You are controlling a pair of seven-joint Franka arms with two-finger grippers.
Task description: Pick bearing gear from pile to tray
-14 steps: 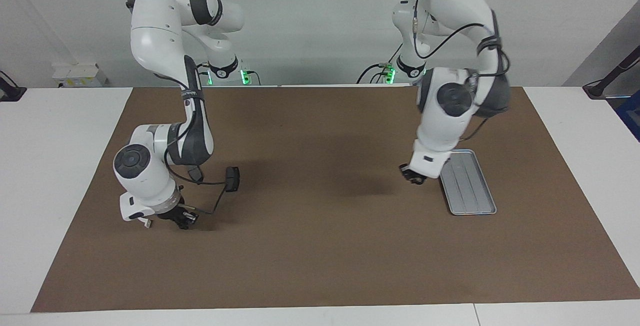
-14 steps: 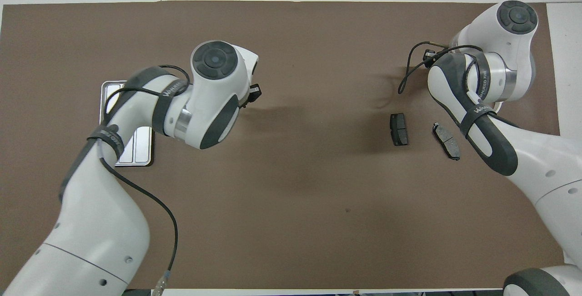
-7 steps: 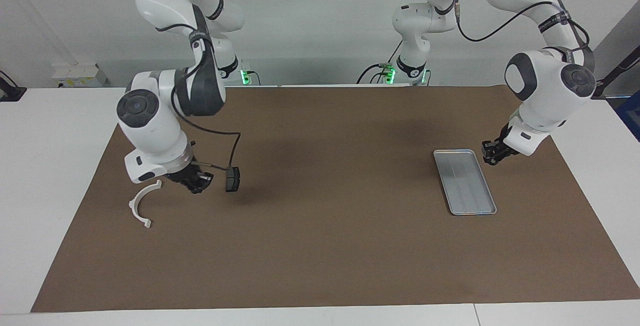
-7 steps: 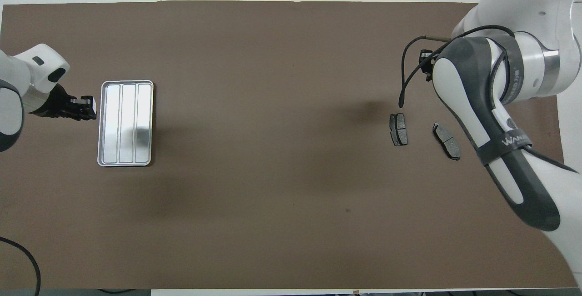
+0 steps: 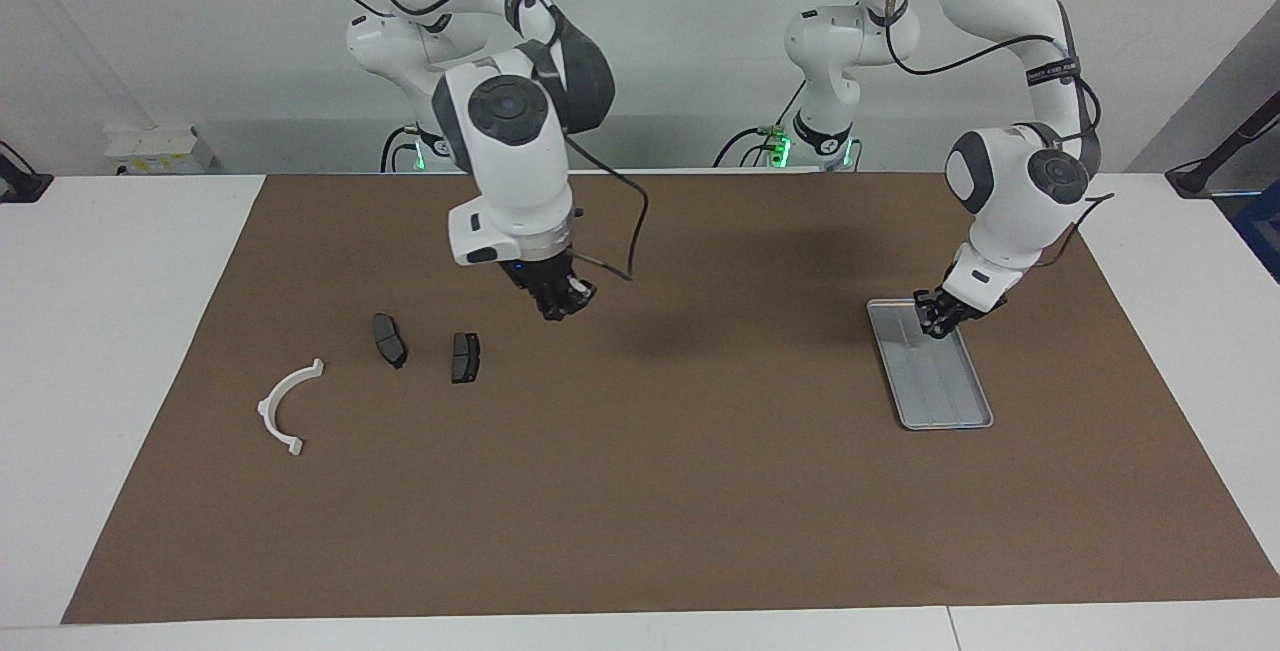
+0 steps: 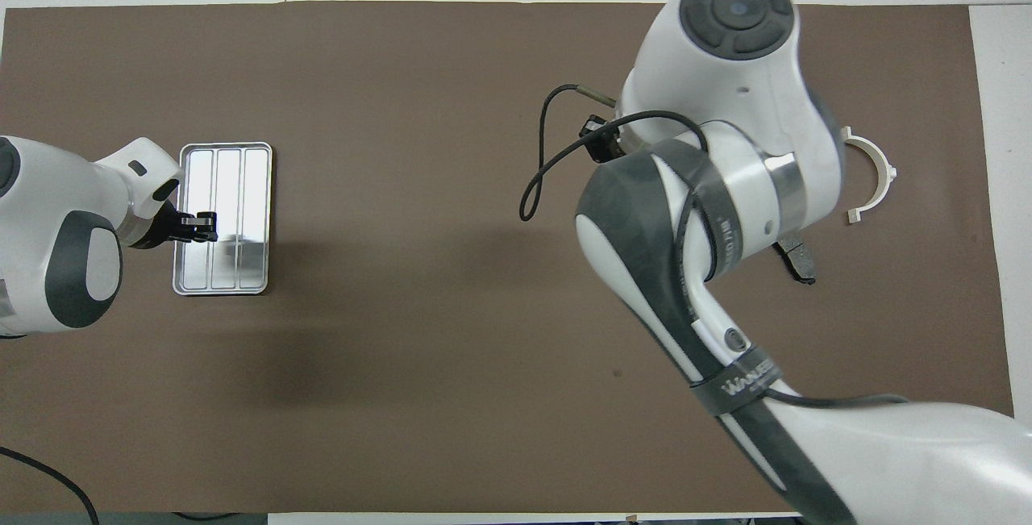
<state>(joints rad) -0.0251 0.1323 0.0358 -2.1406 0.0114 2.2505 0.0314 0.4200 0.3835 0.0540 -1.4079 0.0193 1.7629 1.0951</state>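
Facing view: left pincer over tray, right pincer over mat; grip states unreadable.

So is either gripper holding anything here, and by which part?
Cannot be told: the left gripper is over the light-grey ribbed metal tray, the right gripper over bare mat; any tiny part is hidden.

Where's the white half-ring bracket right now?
The white half-ring bracket lies on the brown mat at the right arm's end of the table, beside the two brake pads and slightly farther from the robots than them.
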